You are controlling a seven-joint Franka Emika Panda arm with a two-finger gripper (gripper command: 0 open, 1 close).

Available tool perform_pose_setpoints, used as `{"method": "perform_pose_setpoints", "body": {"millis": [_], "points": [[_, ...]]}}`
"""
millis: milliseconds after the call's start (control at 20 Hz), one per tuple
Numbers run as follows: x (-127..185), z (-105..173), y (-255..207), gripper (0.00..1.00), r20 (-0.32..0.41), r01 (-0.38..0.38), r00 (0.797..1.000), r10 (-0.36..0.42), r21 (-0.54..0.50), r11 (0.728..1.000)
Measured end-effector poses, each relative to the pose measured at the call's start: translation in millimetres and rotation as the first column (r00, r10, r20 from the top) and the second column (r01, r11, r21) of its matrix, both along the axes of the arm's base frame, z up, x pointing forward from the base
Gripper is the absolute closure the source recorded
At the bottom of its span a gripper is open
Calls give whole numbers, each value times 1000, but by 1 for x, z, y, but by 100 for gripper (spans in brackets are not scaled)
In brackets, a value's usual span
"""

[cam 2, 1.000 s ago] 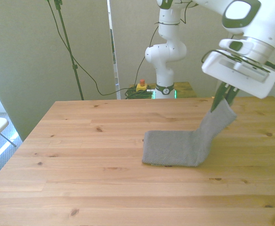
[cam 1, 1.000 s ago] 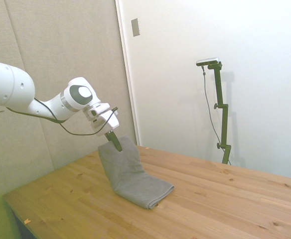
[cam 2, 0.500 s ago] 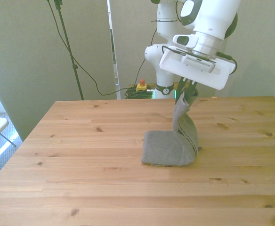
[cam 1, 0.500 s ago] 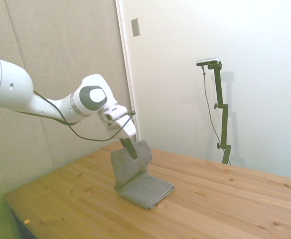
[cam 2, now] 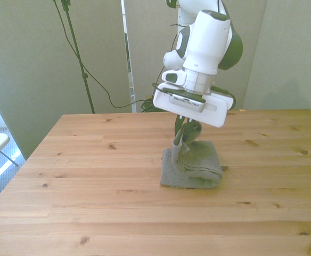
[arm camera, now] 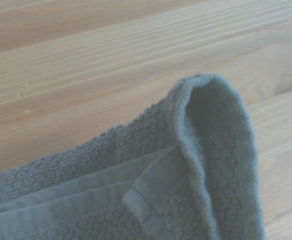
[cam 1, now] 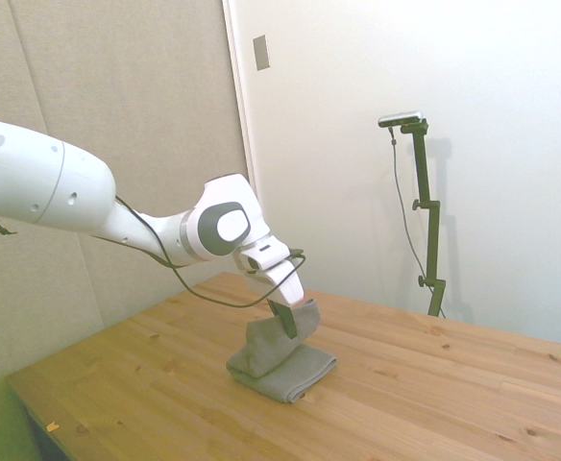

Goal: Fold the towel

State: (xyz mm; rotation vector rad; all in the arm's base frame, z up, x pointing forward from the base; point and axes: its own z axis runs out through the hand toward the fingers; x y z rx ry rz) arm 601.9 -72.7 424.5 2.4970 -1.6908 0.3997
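The grey towel [cam 2: 194, 166] lies on the wooden table [cam 2: 91, 186] near its middle. One end is lifted and curled back over the part that rests flat. My gripper [cam 2: 185, 128] is shut on that raised end, a little above the lower layer. In the side view the towel [cam 1: 279, 362] shows as a low folded heap, with the gripper [cam 1: 286, 321] pinching its upper flap. The wrist view shows the towel's [arm camera: 151, 195] thick hem and rounded fold close up over the wood.
A yellow device with a red button [cam 2: 160, 96] and cables sit on a stand behind the table's far edge. Bare wood [cam 1: 473, 394] spreads around the towel on all sides.
My gripper has carried the held end of the towel toward the front view's left and lower down. The raised flap now curls over the flat part instead of standing up.
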Motion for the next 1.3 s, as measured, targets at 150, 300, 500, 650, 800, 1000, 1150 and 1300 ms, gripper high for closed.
{"method": "perform_pose_setpoints", "body": {"millis": [150, 300, 500, 650, 800, 1000, 1150, 1300], "points": [[2, -9, 2, 0, -13, -18, 1000, 18, 9, 1000], [1, -9, 0, 0, -14, -16, 1000, 16, 9, 1000], [-6, -2, -1, 0, -12, -12, 1000, 12, 13, 1000], [-22, 14, -5, 0, -36, -41, 998, 44, 80, 996], [-41, 53, -22, 0, -14, -158, 987, 161, 118, 980], [-91, 92, -30, 0, 12, -343, 938, 347, 179, 922], [-130, 85, -27, 0, 9, -466, 879, 477, 233, 854], [-162, 66, -19, 0, -11, -481, 865, 501, 263, 836]]}}
